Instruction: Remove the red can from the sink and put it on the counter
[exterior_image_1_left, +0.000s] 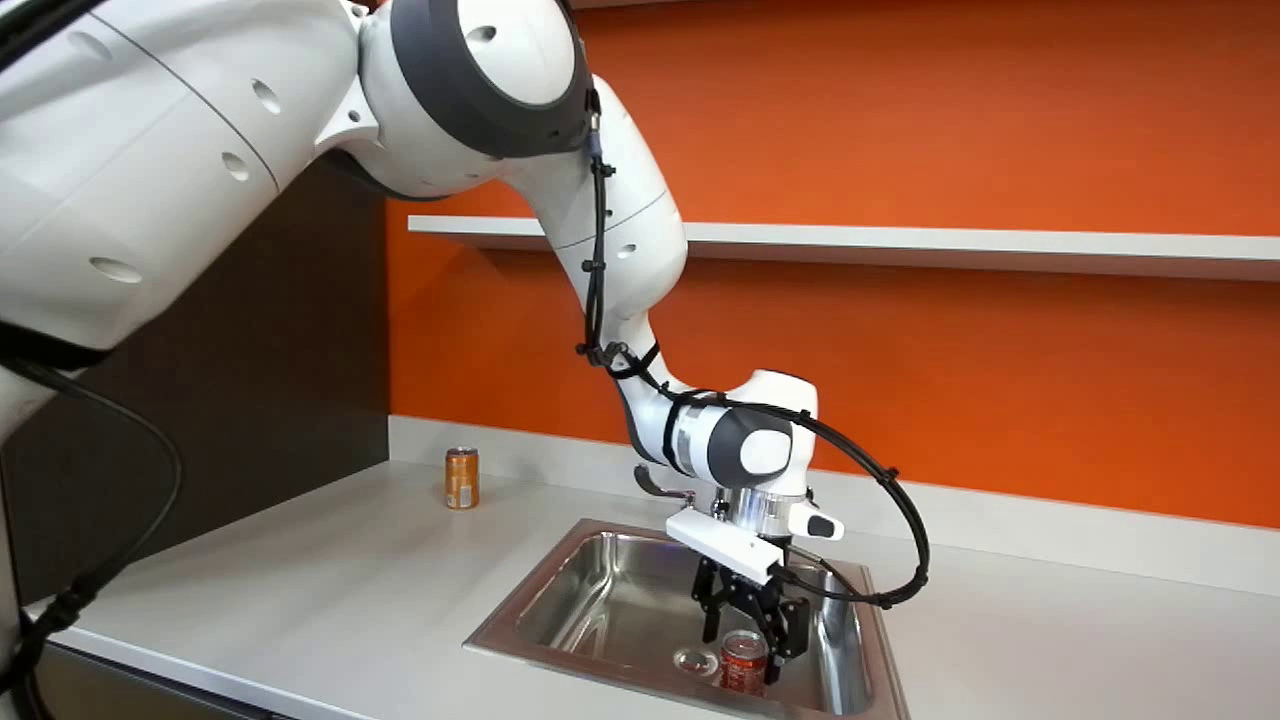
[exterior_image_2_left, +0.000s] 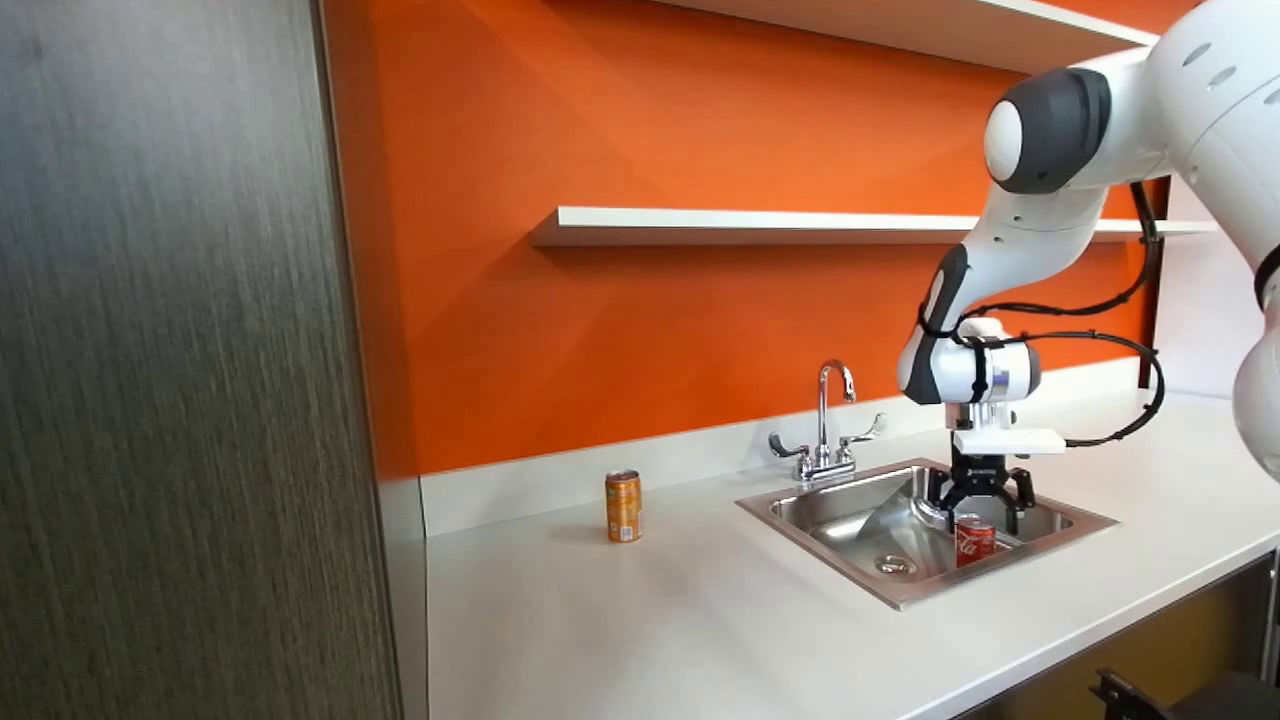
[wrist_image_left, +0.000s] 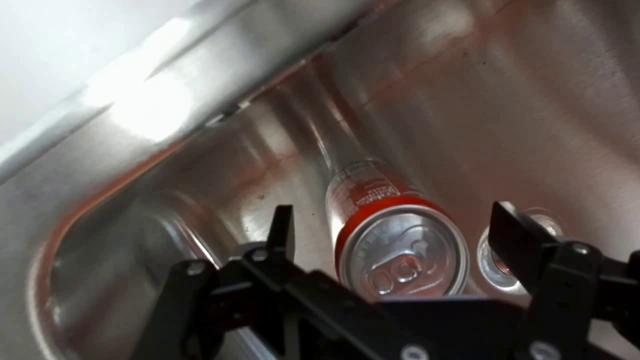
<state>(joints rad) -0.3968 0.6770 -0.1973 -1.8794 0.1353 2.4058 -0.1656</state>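
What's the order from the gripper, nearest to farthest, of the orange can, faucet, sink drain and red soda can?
In an exterior view, from the gripper:
1. Red soda can: in the sink, close by.
2. Sink drain: left of that can.
3. Faucet: at the sink's back edge.
4. Orange can: on the counter, left of the faucet.

Red can: in the wrist view my gripper covers a sliver of its lid, and I can't read its blurred side print; in both exterior views the near rim of the sink hides its base.
Drain: partly behind the gripper in the wrist view.
Faucet: mostly behind the arm in an exterior view.
Arm: cut off in both exterior views.
Orange can: lettering too small for me.
Near right: a dark object, cut off; I can't name it.
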